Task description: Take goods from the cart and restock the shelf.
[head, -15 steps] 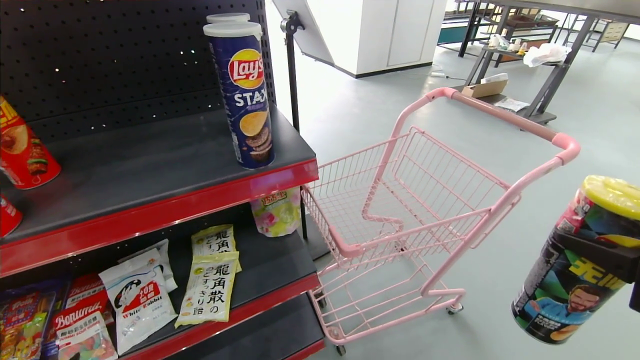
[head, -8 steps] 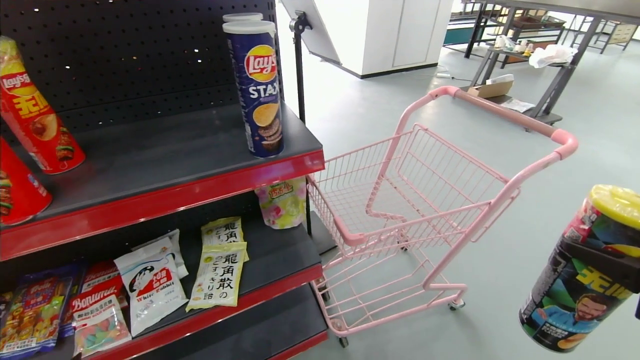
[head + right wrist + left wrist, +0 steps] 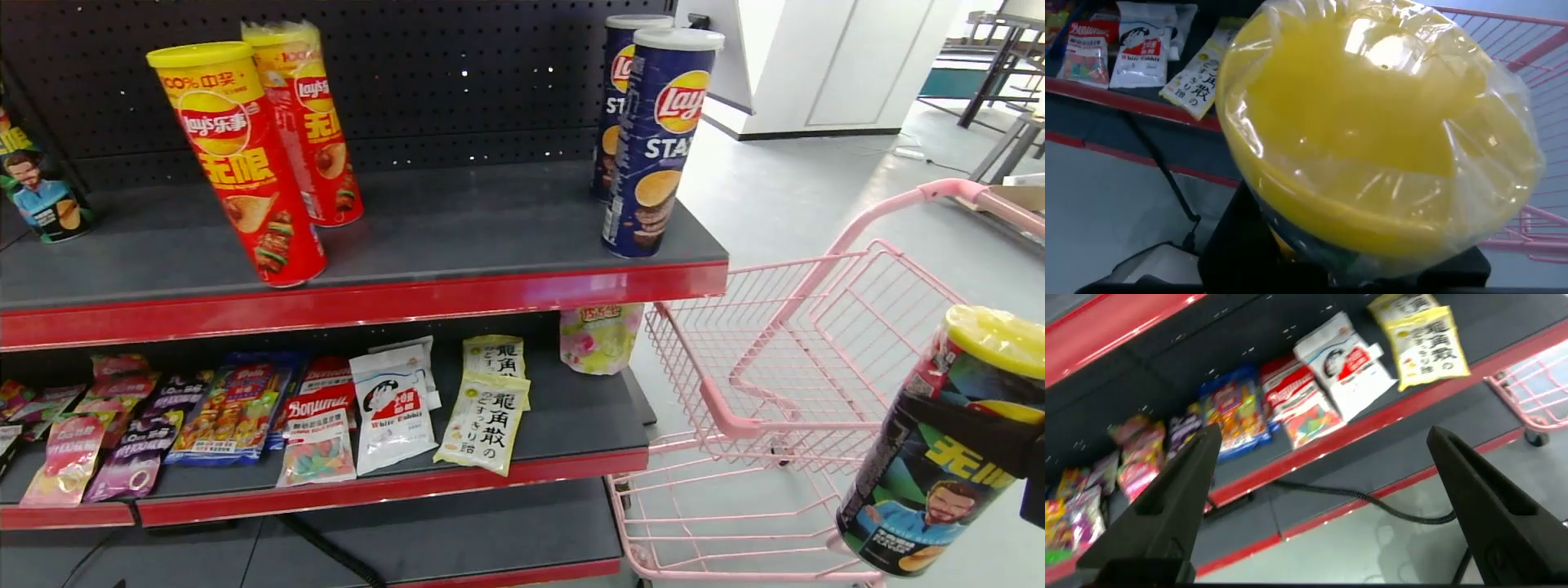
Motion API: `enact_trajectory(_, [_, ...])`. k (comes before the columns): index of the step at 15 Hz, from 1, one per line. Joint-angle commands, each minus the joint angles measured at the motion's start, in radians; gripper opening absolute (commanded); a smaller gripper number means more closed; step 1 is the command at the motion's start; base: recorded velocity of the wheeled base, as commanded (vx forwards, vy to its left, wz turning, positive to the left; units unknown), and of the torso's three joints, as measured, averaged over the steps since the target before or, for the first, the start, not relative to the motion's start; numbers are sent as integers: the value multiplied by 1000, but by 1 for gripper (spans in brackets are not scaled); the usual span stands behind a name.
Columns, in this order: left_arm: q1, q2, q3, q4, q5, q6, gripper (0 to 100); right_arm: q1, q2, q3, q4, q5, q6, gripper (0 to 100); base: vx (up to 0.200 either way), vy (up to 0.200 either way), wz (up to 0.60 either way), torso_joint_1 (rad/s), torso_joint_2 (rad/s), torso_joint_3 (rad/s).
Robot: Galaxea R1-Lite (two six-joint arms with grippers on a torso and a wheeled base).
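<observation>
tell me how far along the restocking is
Done: red cans and blue cans stand on the upper shelf. In hand: the right gripper is shut on a yellow-lidded can, held near the pink cart. Left: setting that can on the shelf, perhaps in the bare gap between them.

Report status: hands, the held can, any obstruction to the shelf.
Left hand open, empty. Right hand shut on yellow-lidded can, tilted. Top shelf bare between red cans and blue cans; nothing in the way.
</observation>
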State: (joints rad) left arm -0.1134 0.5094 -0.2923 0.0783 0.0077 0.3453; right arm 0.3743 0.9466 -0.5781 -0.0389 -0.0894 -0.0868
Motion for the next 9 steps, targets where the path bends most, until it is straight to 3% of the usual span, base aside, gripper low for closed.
enact_trajectory(1, [0,0,-1,-2,0,0,100,0,11,-2,-2,-1,-1,0,0,0,0,110,-286,-163])
enact_trajectory(9, [0,1,-5,-3,0,0,100,2,27,-14,-7,2,-10,0,0,0,0,214,-535,-321])
